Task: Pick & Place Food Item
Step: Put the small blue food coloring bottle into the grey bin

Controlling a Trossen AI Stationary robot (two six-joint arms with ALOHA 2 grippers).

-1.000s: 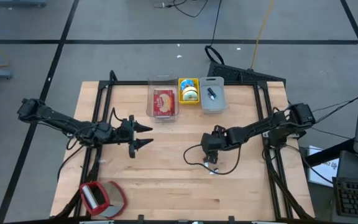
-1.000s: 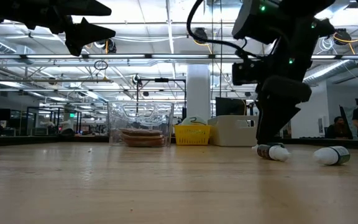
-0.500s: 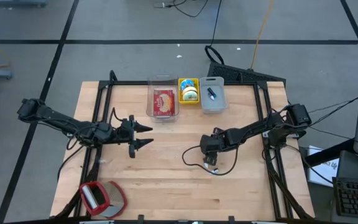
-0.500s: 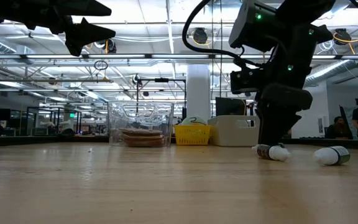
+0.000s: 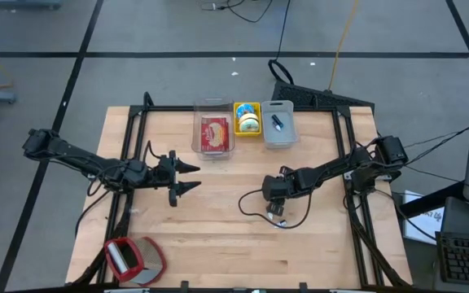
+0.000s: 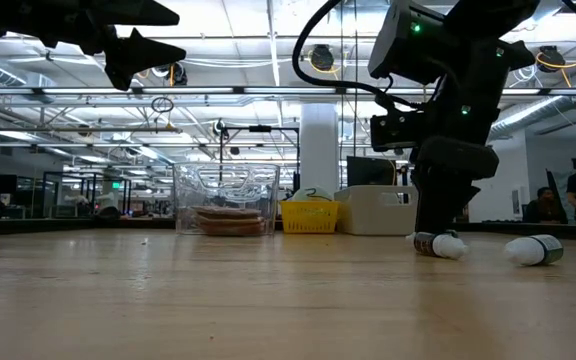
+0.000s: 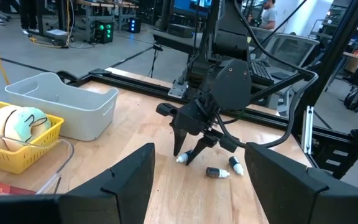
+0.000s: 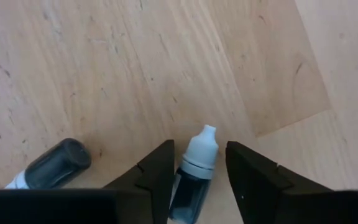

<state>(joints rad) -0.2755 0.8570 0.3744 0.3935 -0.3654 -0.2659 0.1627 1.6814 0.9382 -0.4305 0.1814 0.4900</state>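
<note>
In the lower middle of the high view, a wooden bench is seen with a black frame laid on it. Both dark arms are reached in over it from the sides. The left end effector is held level above the bench's left half, its fingers spread wide with nothing between them, well apart from everything else. The right end effector is pointed steeply down at the bench's right half, and its two fingers are set on either side of a small dropper bottle, partly closed; whether the pads are pressed onto it cannot be told. The bottle is lying on the wood, white tip pointing away from the wrist. Just beside it a second small bottle with a dark cap is lying on the bench, and from the left wrist view a third bottle is seen near the same spot.

Along the far edge three containers are lined up: a clear plastic tub with a red-wrapped food item inside, a yellow basket holding tape rolls, and a pale grey bin with a small dark thing in it. At the near left corner a red-and-white object is resting on the bench.
</note>
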